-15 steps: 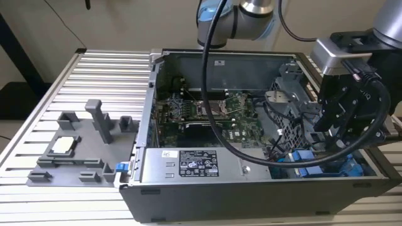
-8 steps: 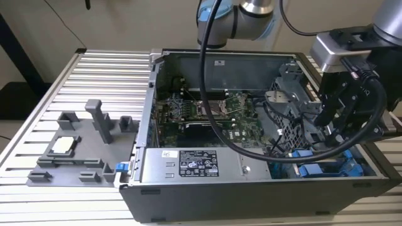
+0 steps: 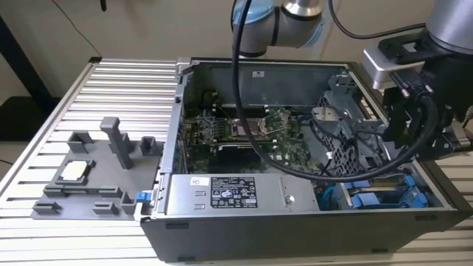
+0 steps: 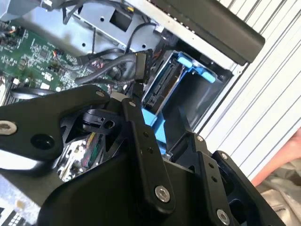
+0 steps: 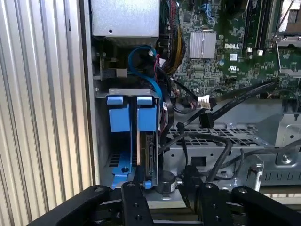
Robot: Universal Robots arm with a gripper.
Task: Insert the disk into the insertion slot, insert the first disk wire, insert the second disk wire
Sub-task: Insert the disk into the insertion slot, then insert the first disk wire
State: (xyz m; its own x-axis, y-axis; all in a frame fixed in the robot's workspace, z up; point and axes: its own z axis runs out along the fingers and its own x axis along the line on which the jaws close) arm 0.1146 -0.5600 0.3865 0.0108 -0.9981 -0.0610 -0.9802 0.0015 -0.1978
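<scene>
Your disk (image 5: 149, 155) stands on edge in its blue carrier, already down in the slot (image 5: 113, 157) at the corner of the case, near the grey power box (image 5: 124, 16). Your gripper (image 5: 162, 178) hovers close to the disk's connector end, fingers spread apart with nothing between them. A black wire plug (image 4: 140, 63) hangs just past one fingertip (image 4: 135, 106), beside the disk. Touching it or not, I can't tell.

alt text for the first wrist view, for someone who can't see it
Inside an open computer case, the disk sits edge-on in its blue carrier in the insertion slot, with the black gripper close by, fingers apart. Black wires trail over the grey metal beside a green motherboard.
</scene>
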